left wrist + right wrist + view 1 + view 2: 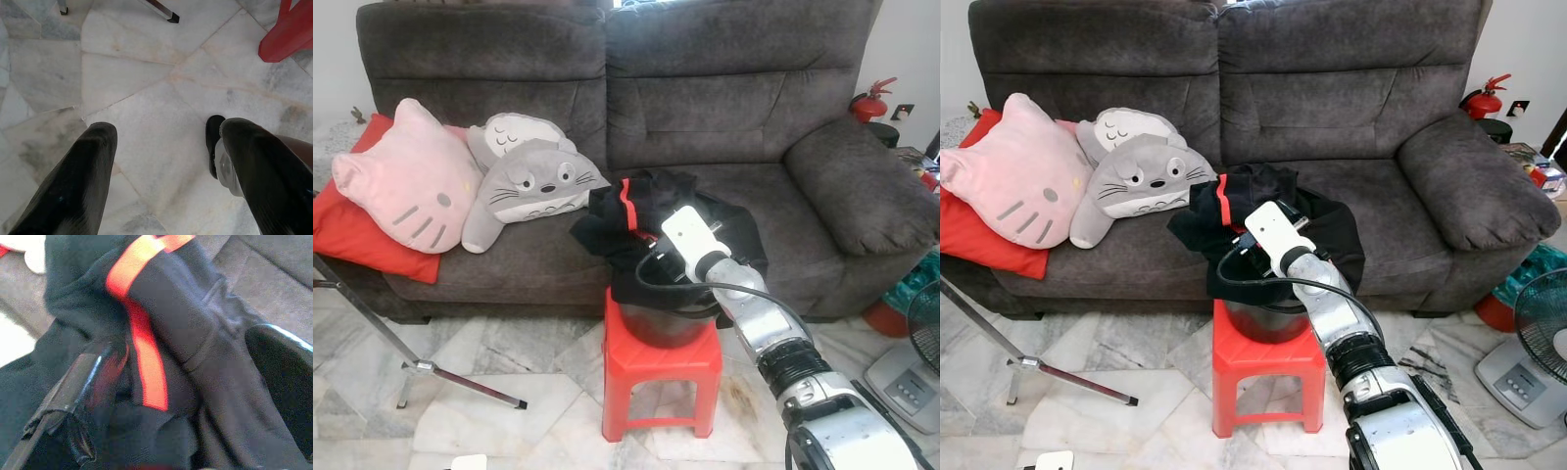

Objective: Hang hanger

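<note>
A black garment with a red stripe (646,211) lies heaped over the sofa's front edge and over a dark bucket (666,321) that stands on a red plastic stool (661,377). My right arm reaches forward to the heap. My right gripper (190,382) is open right at the cloth, one black finger (93,377) on each side of the red-striped fold. I cannot make out a hanger in the folds. My left gripper (164,166) hangs low over the marble floor, open and with nothing in it.
The grey sofa (734,108) holds a pink cat cushion (406,181), a grey plush cushion (533,181) and a red cushion (352,230). A metal stand's leg (372,328) slants across the floor at left. A fan (915,367) and a fire extinguisher (869,103) stand at right.
</note>
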Available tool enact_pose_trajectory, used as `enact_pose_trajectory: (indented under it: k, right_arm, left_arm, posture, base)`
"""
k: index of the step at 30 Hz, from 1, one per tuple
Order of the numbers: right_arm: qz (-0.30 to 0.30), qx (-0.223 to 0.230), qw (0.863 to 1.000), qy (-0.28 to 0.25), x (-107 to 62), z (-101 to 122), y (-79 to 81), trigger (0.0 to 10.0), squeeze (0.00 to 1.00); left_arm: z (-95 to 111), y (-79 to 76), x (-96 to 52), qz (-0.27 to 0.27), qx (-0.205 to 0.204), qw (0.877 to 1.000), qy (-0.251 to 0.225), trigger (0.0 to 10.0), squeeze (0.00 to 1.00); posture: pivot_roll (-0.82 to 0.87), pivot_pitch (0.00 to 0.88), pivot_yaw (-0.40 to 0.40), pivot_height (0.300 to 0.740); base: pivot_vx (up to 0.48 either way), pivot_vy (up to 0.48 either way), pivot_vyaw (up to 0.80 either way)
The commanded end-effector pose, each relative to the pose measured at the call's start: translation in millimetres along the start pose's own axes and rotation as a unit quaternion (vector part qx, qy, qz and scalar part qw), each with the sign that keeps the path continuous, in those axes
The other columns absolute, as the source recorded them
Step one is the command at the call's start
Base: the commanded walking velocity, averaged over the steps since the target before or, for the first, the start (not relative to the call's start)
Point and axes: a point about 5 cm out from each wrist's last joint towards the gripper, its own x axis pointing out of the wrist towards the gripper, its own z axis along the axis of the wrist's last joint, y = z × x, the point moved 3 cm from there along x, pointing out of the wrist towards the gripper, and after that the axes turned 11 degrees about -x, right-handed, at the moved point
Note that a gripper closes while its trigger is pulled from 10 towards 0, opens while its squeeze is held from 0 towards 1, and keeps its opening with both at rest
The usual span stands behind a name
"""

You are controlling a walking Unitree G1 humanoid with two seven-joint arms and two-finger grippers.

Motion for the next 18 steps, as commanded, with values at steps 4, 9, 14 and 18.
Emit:
enact_pose_trajectory:
  k: [4, 9, 14, 18]
  right_arm:
    - [0.03, -0.04, 0.999, 0.018, 2.6, -3.8, 9.6, 10.0, 0.0]
    - [0.013, -0.048, 0.999, 0.018, 3.4, -2.5, 4.5, 10.0, 0.0]
    - [-0.03, -0.045, 0.998, 0.01, 3.8, 1.7, -11.2, 10.0, 0.0]
    - [-0.047, -0.041, 0.998, 0.006, 3.3, 4.0, -17.3, 10.0, 0.0]
  left_arm:
    - [-10.6, 3.5, -2.4, 0.005, -0.004, 1.0, 0.02, 10.0, 0.0]
    - [-10.6, 4.0, -2.5, 0.005, -0.005, 1.0, 0.02, 10.0, 0.0]
    - [-8.6, 5.9, -2.2, 0.008, -0.007, 1.0, 0.015, 10.0, 0.0]
    - [-8.0, 6.7, -2.0, 0.009, -0.008, 1.0, 0.014, 10.0, 0.0]
  posture:
    - [-0.08, 0.0, 0.043, 0.74]
    - [-0.08, 0.0, 0.044, 0.74]
    - [-0.08, 0.0, 0.048, 0.74]
    - [-0.08, 0.0, 0.05, 0.74]
  base:
    - [0.0, 0.0, 0.0]
    - [0.0, 0.0, 0.0]
    - [0.0, 0.0, 0.0]
    - [0.0, 0.0, 0.0]
